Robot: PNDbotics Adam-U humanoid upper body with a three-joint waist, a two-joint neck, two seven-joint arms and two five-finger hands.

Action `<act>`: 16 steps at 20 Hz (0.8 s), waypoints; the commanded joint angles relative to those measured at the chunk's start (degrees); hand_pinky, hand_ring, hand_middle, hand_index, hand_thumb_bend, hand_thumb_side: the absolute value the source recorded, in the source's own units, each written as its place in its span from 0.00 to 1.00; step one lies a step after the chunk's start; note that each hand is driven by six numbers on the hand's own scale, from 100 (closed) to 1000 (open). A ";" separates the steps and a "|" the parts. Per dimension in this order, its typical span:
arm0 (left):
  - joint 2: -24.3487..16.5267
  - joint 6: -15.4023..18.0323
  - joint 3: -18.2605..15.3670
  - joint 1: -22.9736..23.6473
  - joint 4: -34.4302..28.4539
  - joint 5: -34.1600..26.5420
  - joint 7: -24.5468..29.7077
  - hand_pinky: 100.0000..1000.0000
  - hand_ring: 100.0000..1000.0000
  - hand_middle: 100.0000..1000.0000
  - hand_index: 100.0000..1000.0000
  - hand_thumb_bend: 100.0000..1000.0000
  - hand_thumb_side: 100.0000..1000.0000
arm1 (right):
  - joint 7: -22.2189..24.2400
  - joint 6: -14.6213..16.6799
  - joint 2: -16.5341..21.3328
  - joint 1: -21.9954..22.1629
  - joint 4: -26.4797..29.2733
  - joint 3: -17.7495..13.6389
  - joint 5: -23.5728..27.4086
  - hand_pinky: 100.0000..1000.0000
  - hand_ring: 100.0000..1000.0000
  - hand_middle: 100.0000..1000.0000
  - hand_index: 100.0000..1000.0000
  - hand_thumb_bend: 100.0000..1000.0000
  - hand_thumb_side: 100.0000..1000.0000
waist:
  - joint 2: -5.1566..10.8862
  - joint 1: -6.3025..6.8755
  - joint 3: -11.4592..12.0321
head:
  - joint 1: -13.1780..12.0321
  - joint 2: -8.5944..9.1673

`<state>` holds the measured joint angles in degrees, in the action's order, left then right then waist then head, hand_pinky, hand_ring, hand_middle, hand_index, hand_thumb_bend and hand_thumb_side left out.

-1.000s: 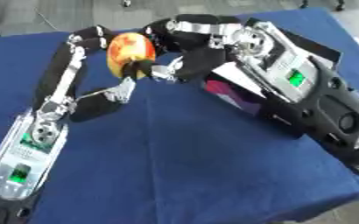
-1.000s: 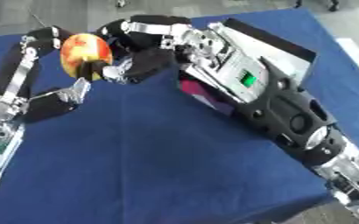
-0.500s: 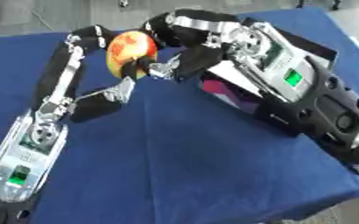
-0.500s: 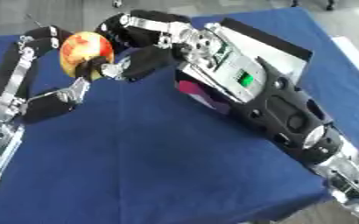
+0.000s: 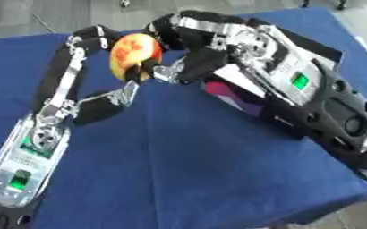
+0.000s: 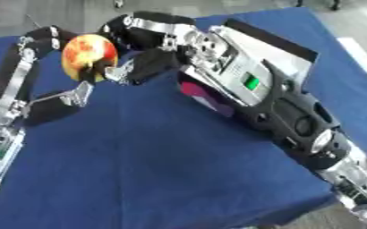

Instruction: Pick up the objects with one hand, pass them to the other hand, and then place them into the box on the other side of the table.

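1. Plainly, the apple (image 5: 134,54) is up off the tabletop (image 5: 194,170) because this is the hand-over: it sits between the two hands, far from the robot, where both arms can reach it at once.
2. The left hand (image 5: 92,39) has its fingers curled round the apple's far and left side, so the fruit rides at the fingertips rather than deep in the palm. That, I judge, leaves the right face bare for the other hand.
3. The right hand (image 5: 173,71) is right beside the apple, its pale fingers (image 6: 121,73) just below and to the right of the fruit. They look bent toward it, but I cannot tell whether they are closed on it or only touching.
4. The left arm rises from the lower left, folds sharply at the elbow, and reaches up and over, so the hand comes onto the apple from the left.
5. The right arm enters from the lower right and lies long and high over the tabletop, wrist turned inward toward the left fingers.
6. A pink and white thing (image 5: 232,95) shows under the right forearm; what it is I cannot say.
7. The box is in both views, but the placing is not yet begun.
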<state>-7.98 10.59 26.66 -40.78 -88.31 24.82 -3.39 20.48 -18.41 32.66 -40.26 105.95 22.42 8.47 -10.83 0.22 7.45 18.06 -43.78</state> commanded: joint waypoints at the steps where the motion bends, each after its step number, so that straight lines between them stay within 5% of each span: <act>1: -0.20 -0.44 -0.73 -0.84 -0.29 0.81 -0.73 0.79 0.66 0.65 0.73 0.35 0.49 | -0.50 -0.39 1.25 -0.52 0.98 -0.73 0.37 0.85 0.70 0.56 0.49 0.00 0.11 | 0.25 -0.52 -0.02 | -0.10 -0.33; 16: -0.50 -4.95 -1.43 0.18 1.31 4.93 -1.45 0.81 0.69 0.68 0.77 0.39 0.68 | -3.58 -2.24 1.83 0.22 0.68 -2.36 2.55 0.85 0.69 0.55 0.48 0.00 0.08 | 0.47 -0.32 -0.70 | -0.66 -0.33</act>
<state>-7.98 6.04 25.92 -39.88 -86.58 29.28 -4.63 17.36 -20.64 33.07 -39.27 105.95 21.16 10.54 -10.83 0.22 6.75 17.53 -43.79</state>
